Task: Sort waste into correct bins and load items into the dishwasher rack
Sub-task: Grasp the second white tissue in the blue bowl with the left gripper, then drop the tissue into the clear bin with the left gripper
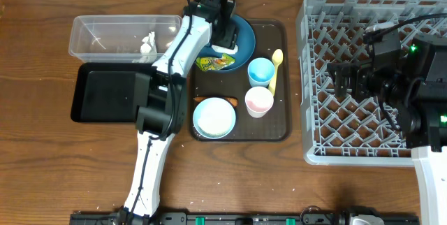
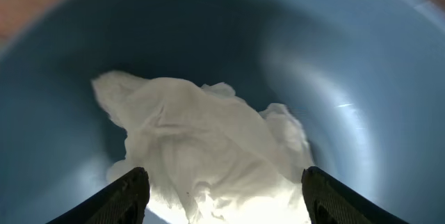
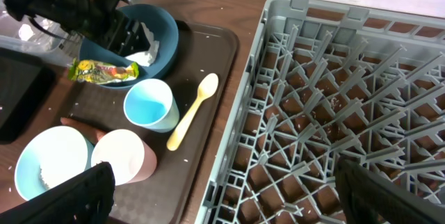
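My left gripper [image 1: 225, 43] is partly open and reaches down into the big dark-blue bowl [image 1: 241, 35] on the brown tray. In the left wrist view its fingers [image 2: 222, 196] straddle a crumpled white tissue [image 2: 201, 140] lying in the bowl [image 2: 361, 57], closing on it. A yellow-green wrapper [image 1: 214, 62] lies on the bowl's front rim. The light-blue cup [image 1: 260, 71], pink cup [image 1: 258, 101], pale-blue bowl [image 1: 214, 118], yellow spoon [image 1: 275, 68] and a small carrot [image 1: 231, 100] sit on the tray. My right gripper [image 1: 346, 78] is open and empty above the grey dishwasher rack [image 1: 314, 151].
The clear tub [image 1: 91, 26] at the back left holds another white tissue [image 1: 148, 43]. The black tray [image 1: 105, 96] lies in front of it. The brown serving tray [image 1: 279, 124] sits between these bins and the rack. The right wrist view shows the rack's left wall [image 3: 243, 133].
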Action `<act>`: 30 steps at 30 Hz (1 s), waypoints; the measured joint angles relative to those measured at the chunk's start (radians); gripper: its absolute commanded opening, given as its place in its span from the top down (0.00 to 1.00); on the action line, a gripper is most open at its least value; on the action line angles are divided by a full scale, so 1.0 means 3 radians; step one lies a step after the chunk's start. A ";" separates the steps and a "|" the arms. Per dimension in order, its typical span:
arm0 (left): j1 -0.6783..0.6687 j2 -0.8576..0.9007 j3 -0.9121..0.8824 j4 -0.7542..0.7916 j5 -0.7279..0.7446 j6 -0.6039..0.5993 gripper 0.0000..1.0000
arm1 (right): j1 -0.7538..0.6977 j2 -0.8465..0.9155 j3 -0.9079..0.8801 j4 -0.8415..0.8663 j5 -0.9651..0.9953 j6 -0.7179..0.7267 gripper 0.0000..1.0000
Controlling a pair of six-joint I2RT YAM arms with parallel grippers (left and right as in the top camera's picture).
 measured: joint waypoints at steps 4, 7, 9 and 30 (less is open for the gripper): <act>0.0003 0.0093 0.0001 0.0013 -0.0019 -0.0027 0.56 | 0.0001 0.0000 0.0000 -0.0013 0.0000 0.0000 0.01; 0.0005 0.0093 0.0001 0.0013 -0.0020 -0.0018 0.80 | 0.0001 0.0000 0.0000 -0.0037 0.0000 0.0000 0.01; 0.0005 0.0093 0.0001 0.0011 -0.0022 -0.0032 0.88 | 0.0001 0.0000 0.0000 -0.0048 0.0000 0.0000 0.01; 0.0139 -0.1080 0.0078 -0.0474 -0.0058 -0.0094 0.94 | 0.0001 0.0000 0.0000 -0.0052 0.0000 0.0000 0.01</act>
